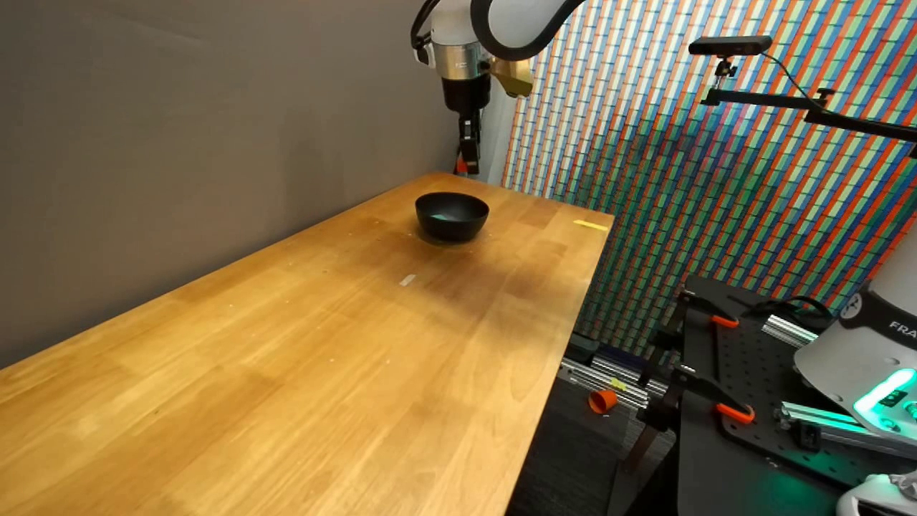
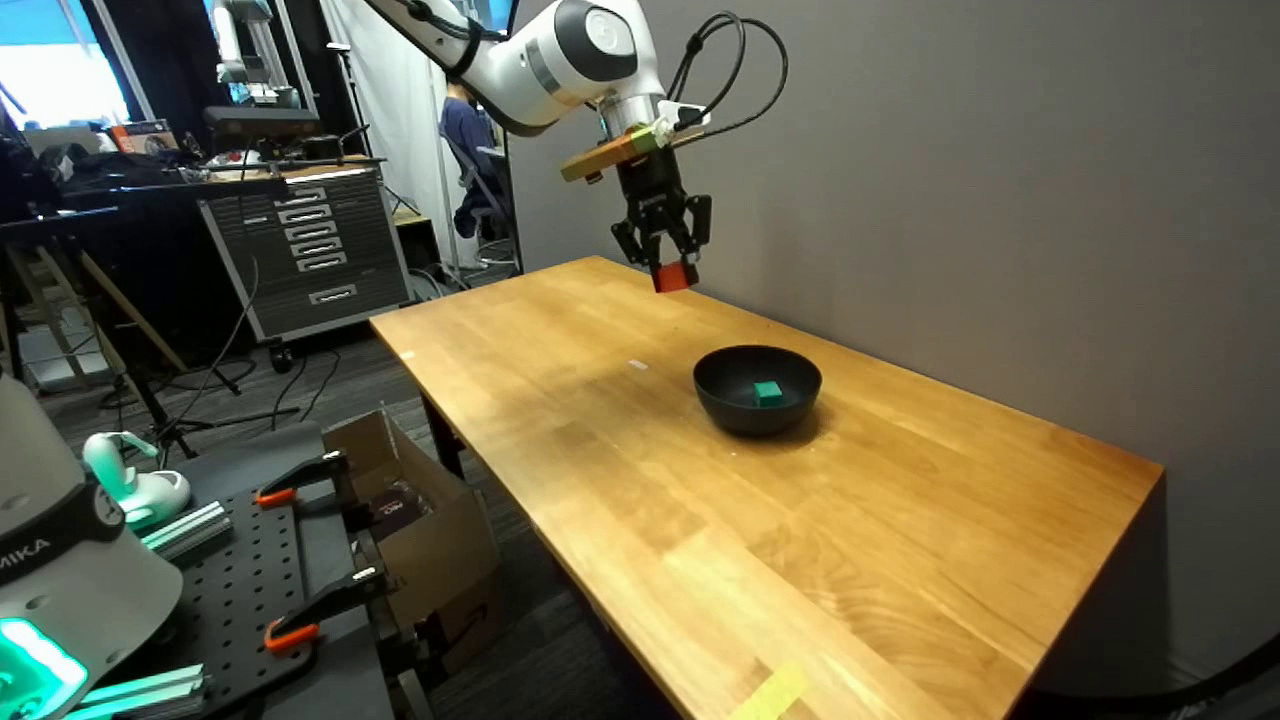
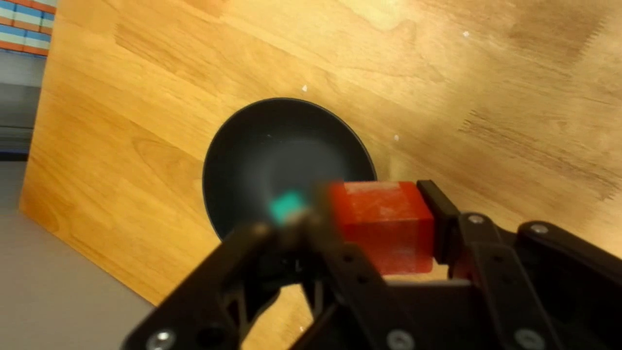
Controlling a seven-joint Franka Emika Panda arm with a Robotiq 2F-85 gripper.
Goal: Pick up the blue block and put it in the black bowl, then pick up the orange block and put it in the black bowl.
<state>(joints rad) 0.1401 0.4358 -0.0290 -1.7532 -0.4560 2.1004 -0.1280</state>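
Closest in the wrist view, the gripper (image 3: 381, 219) clasps the orange block (image 3: 388, 231) above the table (image 3: 146, 126). The black bowl (image 3: 262, 146), with the blue block (image 3: 286, 206) inside, lies below it and, in that view, to the left, so the carry probably needs a leftward shift before release.

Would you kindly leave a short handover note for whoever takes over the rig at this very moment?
Gripper: shut on the orange block, held in the air, off the table.
Black bowl: upright on the table.
Blue block: inside the black bowl; it looks teal-green.
Done: the blue block is in the bowl and the orange block is picked up.
Left: bring the orange block over the bowl, lower it and let go.
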